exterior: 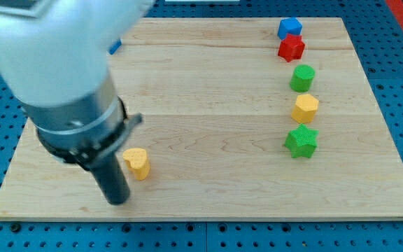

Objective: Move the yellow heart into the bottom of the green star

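Our rod has no hand to open or close. My tip point(119, 201) rests just left of the small yellow heart block point(138, 163) — the green star block point(301, 142) is far right on the wooden bench point(208, 105). We should push rightward, slowly, aiming just below the star.

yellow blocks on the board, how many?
2: yellow heart at the view's lower left, just right of my tip; yellow hexagon in the right-hand column. The arm may hide others.
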`<state>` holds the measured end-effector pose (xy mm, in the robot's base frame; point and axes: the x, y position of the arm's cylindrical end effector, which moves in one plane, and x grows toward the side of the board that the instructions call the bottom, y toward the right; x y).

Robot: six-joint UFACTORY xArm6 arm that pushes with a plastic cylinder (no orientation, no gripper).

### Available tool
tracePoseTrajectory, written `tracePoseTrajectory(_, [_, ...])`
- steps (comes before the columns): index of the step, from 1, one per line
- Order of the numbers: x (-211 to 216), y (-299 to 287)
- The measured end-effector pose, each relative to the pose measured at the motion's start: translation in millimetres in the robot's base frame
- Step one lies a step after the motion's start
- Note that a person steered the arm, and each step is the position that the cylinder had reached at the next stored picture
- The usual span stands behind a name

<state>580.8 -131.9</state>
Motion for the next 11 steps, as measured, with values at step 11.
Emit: tracePoseTrajectory(11, [-47,260])
